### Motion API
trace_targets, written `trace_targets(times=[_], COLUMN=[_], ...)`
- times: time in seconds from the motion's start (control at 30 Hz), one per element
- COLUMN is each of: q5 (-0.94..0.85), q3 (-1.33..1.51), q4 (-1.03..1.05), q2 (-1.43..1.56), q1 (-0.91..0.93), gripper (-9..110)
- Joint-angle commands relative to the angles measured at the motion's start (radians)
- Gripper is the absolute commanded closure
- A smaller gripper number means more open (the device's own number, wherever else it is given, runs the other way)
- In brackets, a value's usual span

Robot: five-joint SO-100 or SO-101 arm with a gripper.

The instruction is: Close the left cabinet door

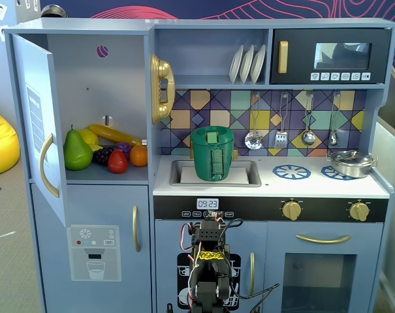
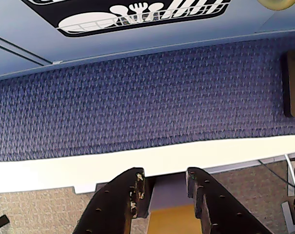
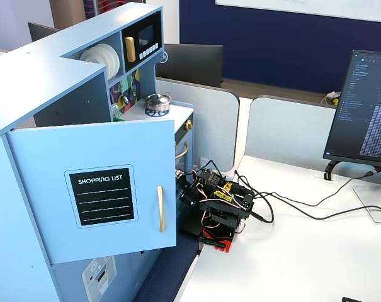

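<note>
gripper (image 2: 164, 187): parted, empty, folded low, well apart from left cabinet door (image 3: 96, 189). door: swung wide open. closing: not yet begun.

Layout around the sink (image 1: 181, 175)

In a fixed view, the open door (image 1: 42, 124) stands far left of the sink, fruit (image 1: 104, 151) between them; a bucket (image 1: 212, 154) sits in the sink; arm (image 1: 209, 267) below it.
</note>
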Motion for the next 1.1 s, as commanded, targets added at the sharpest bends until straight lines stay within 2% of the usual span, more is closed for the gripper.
trace_targets(times=[0.0,0.1,0.23,0.47,0.57,0.83,1.07], q5=[0.051,0.114,0.149,-0.066,-0.072,-0.164,-0.247], q3=[0.023,0.003,-0.08,-0.235,-0.318,-0.578,-0.893], q4=[0.135,0.006,-0.273,-0.67,-0.807,-1.032,-1.134], q2=[-0.003,-0.006,-0.012,-0.138,-0.219,-0.535,-0.902], q1=[-0.089,-0.307,-0.741,-1.376,-1.592,-1.865,-1.913], gripper=[101,101,102,102,102,102,102])
